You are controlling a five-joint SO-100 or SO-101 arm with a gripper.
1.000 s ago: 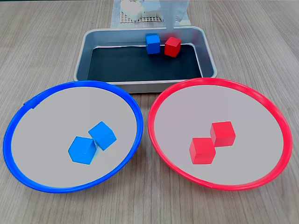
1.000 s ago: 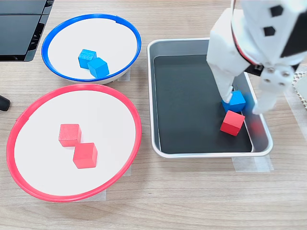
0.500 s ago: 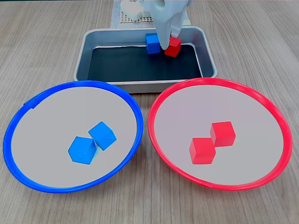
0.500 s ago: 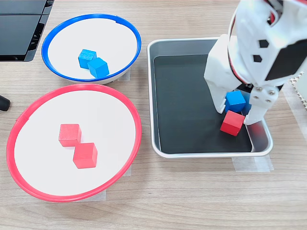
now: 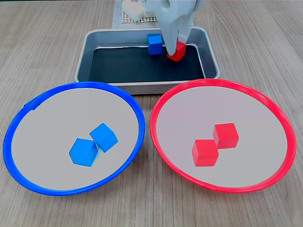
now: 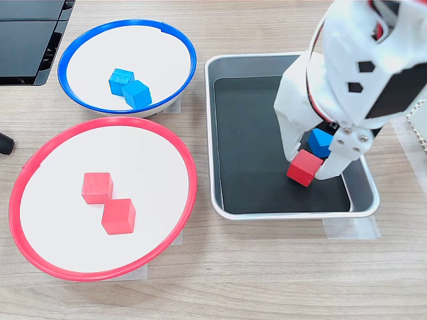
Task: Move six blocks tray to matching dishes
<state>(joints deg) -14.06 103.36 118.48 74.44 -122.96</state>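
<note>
My white gripper (image 6: 307, 171) is shut on a red block (image 6: 303, 167), held tilted over the black bottom of the silver tray (image 6: 211, 133); in the other fixed view the gripper (image 5: 175, 50) pinches that block (image 5: 176, 56) near the tray's (image 5: 84, 59) back. A blue block (image 6: 321, 141) lies in the tray just beside it, also seen as the blue block (image 5: 154, 44). The blue-rimmed dish (image 5: 47, 120) holds two blue blocks (image 5: 83, 152) (image 5: 103, 137). Two red blocks (image 5: 205, 152) (image 5: 225, 135) lie in the red-rimmed dish (image 5: 258, 118).
The white mesh-patterned robot base (image 5: 127, 18) stands behind the tray. A black device (image 6: 27, 40) lies at the table's top left beside the blue-rimmed dish (image 6: 153, 50). The red-rimmed dish (image 6: 60, 153) sits close to the tray's long side.
The gripper came down around the red block, closed on it, and has shifted it away from the tray wall toward the tray's middle. The blue block stayed put.
</note>
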